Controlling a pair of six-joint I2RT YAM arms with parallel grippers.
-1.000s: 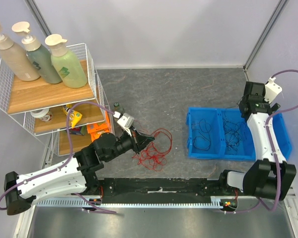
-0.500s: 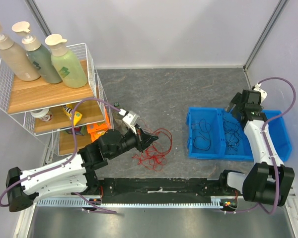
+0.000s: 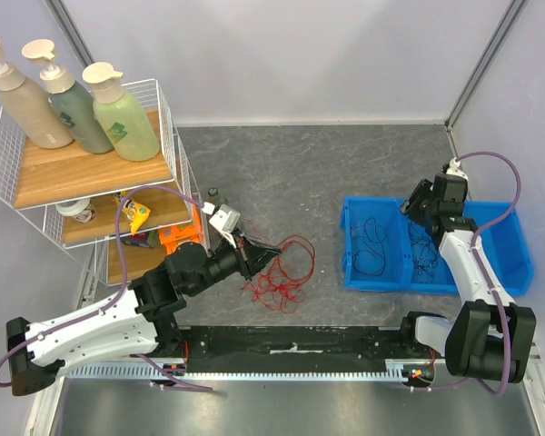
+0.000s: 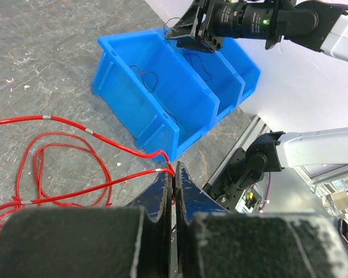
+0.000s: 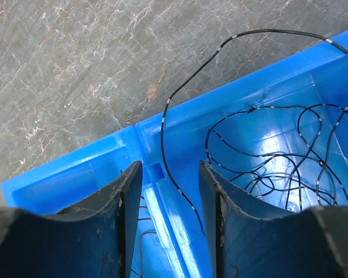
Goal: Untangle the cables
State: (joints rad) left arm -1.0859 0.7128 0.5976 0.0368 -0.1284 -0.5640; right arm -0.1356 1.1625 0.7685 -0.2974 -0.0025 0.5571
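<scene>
Grey surface (image 3: pixel 345 163) carries red cables (image 3: pixel 276 283) mid-frame; my left claw (image 3: pixel 272 255) pinches one strand tight, I think to pull it loose. At right, black cables (image 3: pixel 425 245) lie in the blue bin (image 3: pixel 381 283), one running through my half-open right claw (image 5: pixel 165 191), not squeezed.

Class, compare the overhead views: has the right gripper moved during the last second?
Yes. The right gripper swung left, toward the blue bin's left compartments.

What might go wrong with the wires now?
The left jaws pinch the red cable only at their very tips, so it might slip free. The black cable looping over the blue bin wall sits between the open right jaws; lifting it could drag out the black tangle.
</scene>
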